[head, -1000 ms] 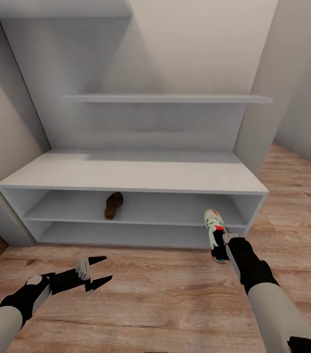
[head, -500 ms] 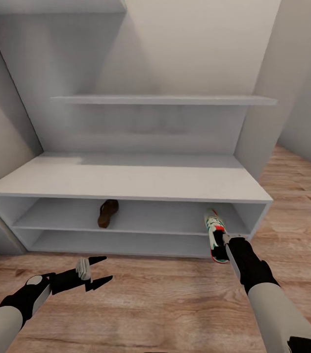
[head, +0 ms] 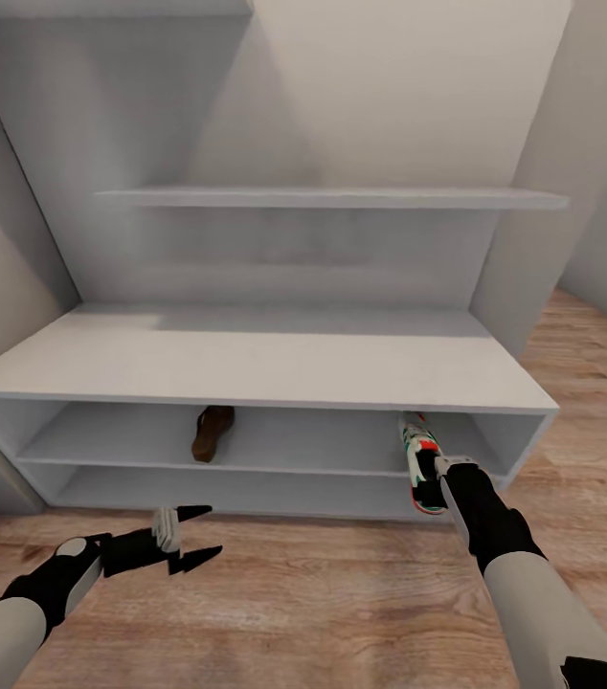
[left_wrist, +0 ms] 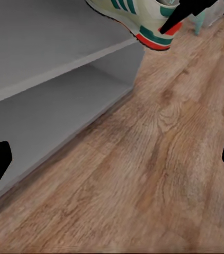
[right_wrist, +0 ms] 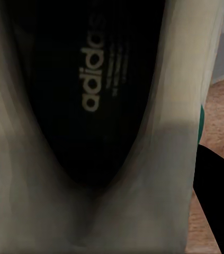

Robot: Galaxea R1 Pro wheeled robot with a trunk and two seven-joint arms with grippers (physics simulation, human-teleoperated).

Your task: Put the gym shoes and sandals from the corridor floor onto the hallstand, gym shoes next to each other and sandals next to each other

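One white gym shoe (head: 419,457) with green stripes and a red-orange patch hangs in my right gripper (head: 435,476), which is shut on its heel end. Its toe points into the right end of the hallstand (head: 246,356), just under the bench top. The right wrist view looks into the gym shoe's dark insole (right_wrist: 90,79), with a black finger (right_wrist: 217,203) beside it. A dark-brown sandal (head: 213,432) lies on the hallstand's upper open shelf, left of centre. My left gripper (head: 193,532) hangs open and empty above the corridor floor (head: 323,593); its view catches the gym shoe (left_wrist: 138,18).
The hallstand's back panel carries a floating shelf (head: 332,198). Grey walls close in on both sides. The wood-plank floor (left_wrist: 159,159) runs in front of the hallstand and on past its right end (head: 600,383).
The whole view has shifted: the hallstand now looks nearer and wider. Both arms keep their pose in the picture, and the gym shoe's toe now reaches under the bench top.
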